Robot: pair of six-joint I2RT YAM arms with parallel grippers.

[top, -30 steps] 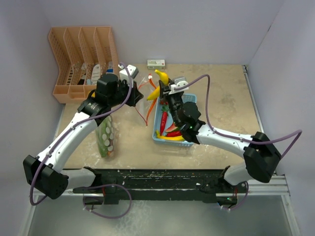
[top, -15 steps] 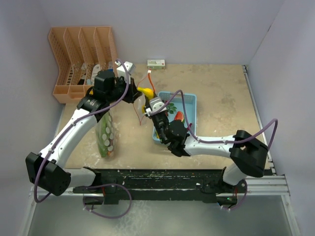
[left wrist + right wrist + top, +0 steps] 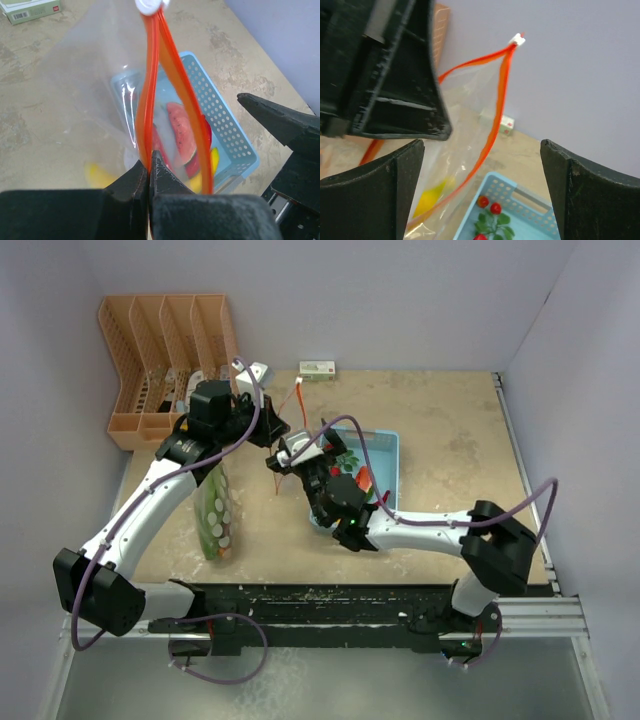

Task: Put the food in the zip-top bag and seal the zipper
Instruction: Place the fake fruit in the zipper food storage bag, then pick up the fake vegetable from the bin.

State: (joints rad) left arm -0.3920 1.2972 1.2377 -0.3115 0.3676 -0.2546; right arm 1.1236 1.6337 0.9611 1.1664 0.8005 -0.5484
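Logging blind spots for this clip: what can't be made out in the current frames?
- Top view: the right gripper and its arm cover much of the light-blue basket, so the food there can't be counted.
- Left wrist: the banana inside the zip-top bag is a yellow blur behind film, partly behind the left gripper.
- Right wrist: the left gripper's body hides the bag's left side.

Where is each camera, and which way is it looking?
Top camera: above, behind the arms, looking down at the table; shows both arms, left claw, right claw.
Left wrist camera: on the left arm, looking along its shut claw pinching the bag by its orange zipper.
Right wrist camera: on the right arm, looking through its open claw at the bag.
Both wrist cameras share the bag, the banana seen through it, the blue basket.
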